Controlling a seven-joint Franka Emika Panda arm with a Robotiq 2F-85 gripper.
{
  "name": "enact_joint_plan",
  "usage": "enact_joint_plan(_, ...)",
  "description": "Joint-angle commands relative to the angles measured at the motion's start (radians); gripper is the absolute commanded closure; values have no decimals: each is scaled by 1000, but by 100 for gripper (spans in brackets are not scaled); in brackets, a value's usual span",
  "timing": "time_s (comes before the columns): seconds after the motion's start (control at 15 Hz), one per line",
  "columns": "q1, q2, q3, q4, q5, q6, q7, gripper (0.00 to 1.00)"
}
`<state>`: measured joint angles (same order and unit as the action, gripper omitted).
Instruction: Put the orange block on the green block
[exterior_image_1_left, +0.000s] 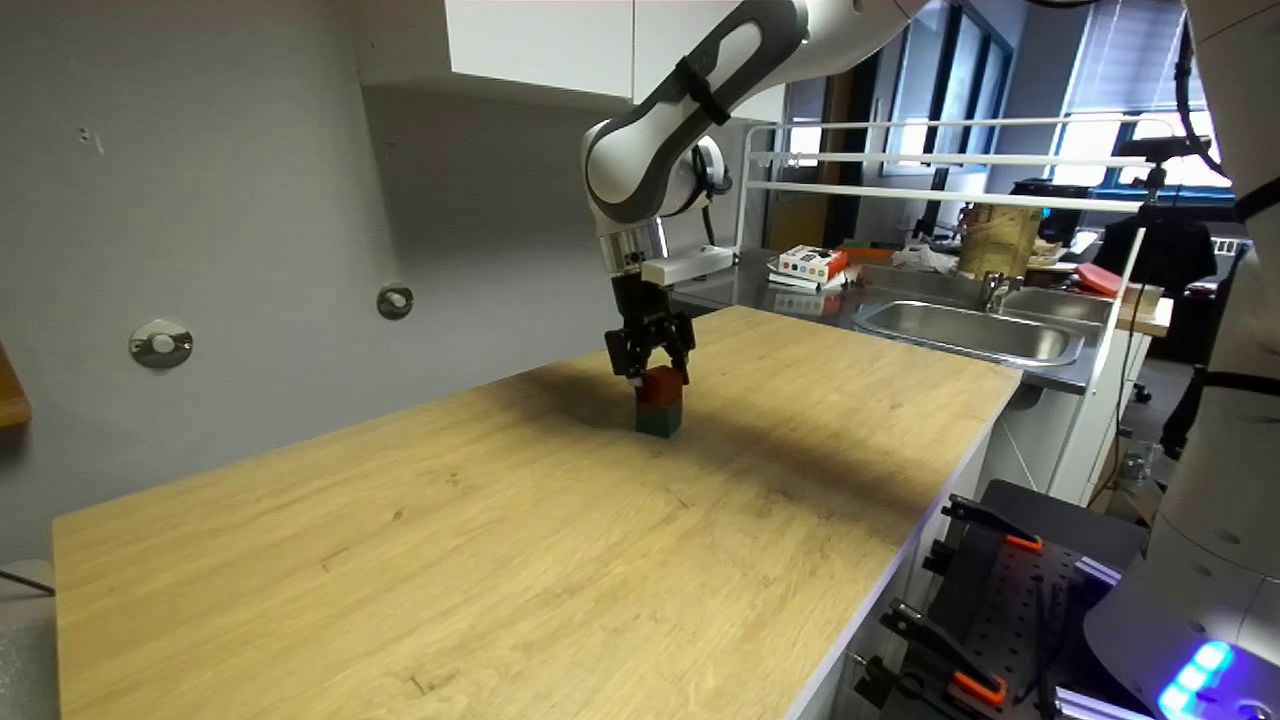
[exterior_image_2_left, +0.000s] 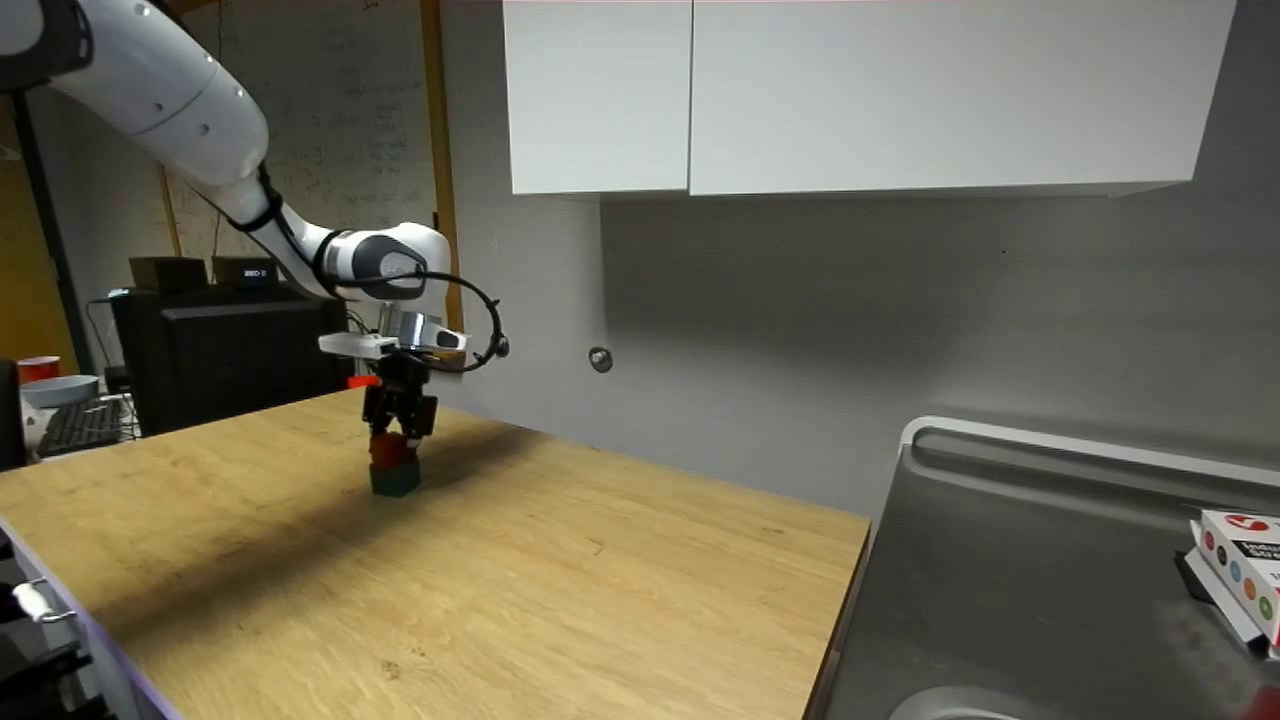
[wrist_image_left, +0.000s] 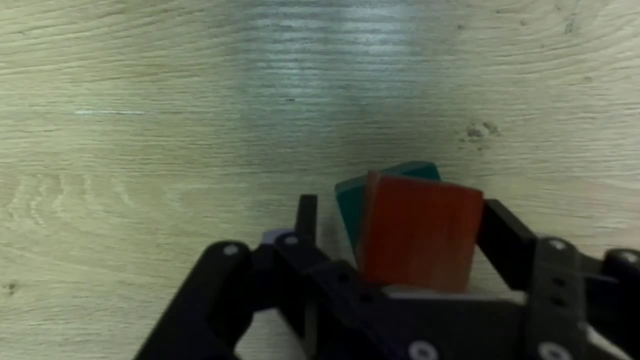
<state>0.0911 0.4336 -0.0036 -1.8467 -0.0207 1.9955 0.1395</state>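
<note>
we find the orange block (wrist_image_left: 422, 234) seated on the green block (wrist_image_left: 351, 204), slightly turned against it, and the gripper (wrist_image_left: 400, 202) parted around the former, a gap visible on one side, contact on the other undetermined.

In an exterior view, the upper block (exterior_image_1_left: 660, 388) sits askew on the lower block (exterior_image_1_left: 658, 420), between the fingers of the gripper (exterior_image_1_left: 660, 379), with the table (exterior_image_1_left: 450, 560) beneath, the wall (exterior_image_1_left: 250, 260) behind, and the sink (exterior_image_1_left: 965, 330) farther back to the right.
</note>
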Motion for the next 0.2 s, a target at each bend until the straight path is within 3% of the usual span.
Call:
enact_joint_plan(0.0, 2, 8, 5, 29, -16, -28, 17, 0)
enact_joint_plan(0.13, 3, 2, 3, 26, -19, -25, 21, 0)
